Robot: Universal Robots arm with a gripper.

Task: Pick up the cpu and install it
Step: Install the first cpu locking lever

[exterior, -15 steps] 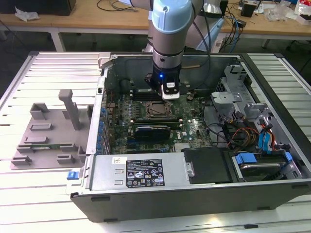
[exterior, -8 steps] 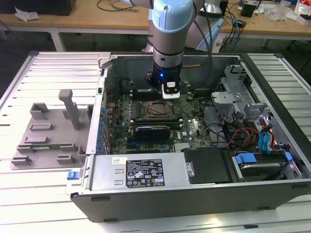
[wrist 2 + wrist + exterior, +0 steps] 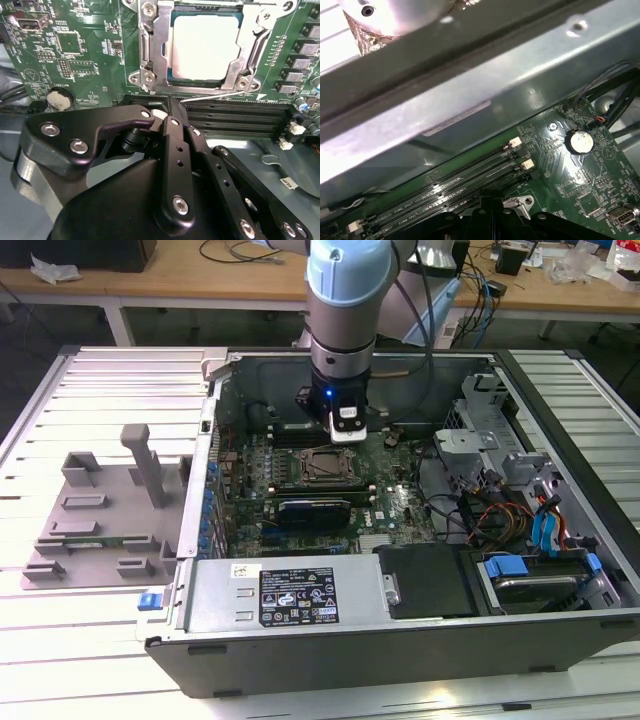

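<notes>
The cpu [image 3: 205, 47], a flat square chip with a pale silver top, lies inside the socket frame [image 3: 150, 50] on the green motherboard, with the metal rim around it. My gripper [image 3: 169, 103] hovers beside the socket, over the black memory slots, with its black fingers drawn together and nothing between them. A thin wire lever [image 3: 220, 94] runs along the socket's edge, and its end lies right by my fingertips. In the exterior view my gripper [image 3: 346, 430] hangs from the arm inside the open computer case, just behind the socket [image 3: 325, 468].
The case wall [image 3: 470, 100] rises close beside the memory slots [image 3: 465, 182]. A coin battery [image 3: 59, 99] sits on the board nearby. A black expansion card [image 3: 312, 510] lies in front of the socket. Cables and drive bays [image 3: 520, 510] fill the exterior view's right; a grey fixture [image 3: 100, 510] stands on the left.
</notes>
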